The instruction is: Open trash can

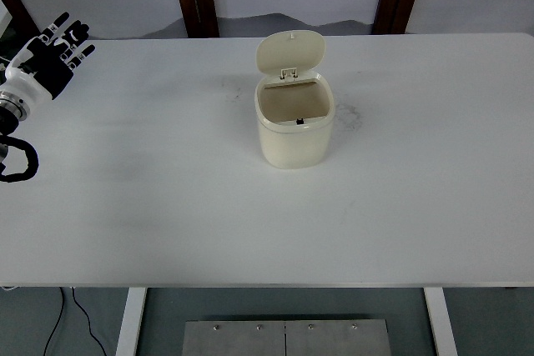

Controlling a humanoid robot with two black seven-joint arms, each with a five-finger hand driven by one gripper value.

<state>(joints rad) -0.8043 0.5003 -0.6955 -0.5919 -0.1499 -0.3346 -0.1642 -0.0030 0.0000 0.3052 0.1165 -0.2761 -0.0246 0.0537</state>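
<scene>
Looking down, we are seeing our left hand (pixel 52 56) at the far left edge of the white table (pixel 167 206), its fingers (pixel 77 46) spread wide and holding nothing. The little cream trash can (pixel 294 122) is sitting well apart from those fingers, off to their right near the table's middle. Its lid (pixel 289 52) is standing up, showing the inside.

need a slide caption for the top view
Small cream plastic trash can standing lid-up on the white table, left hand open at the far left edge.
</scene>
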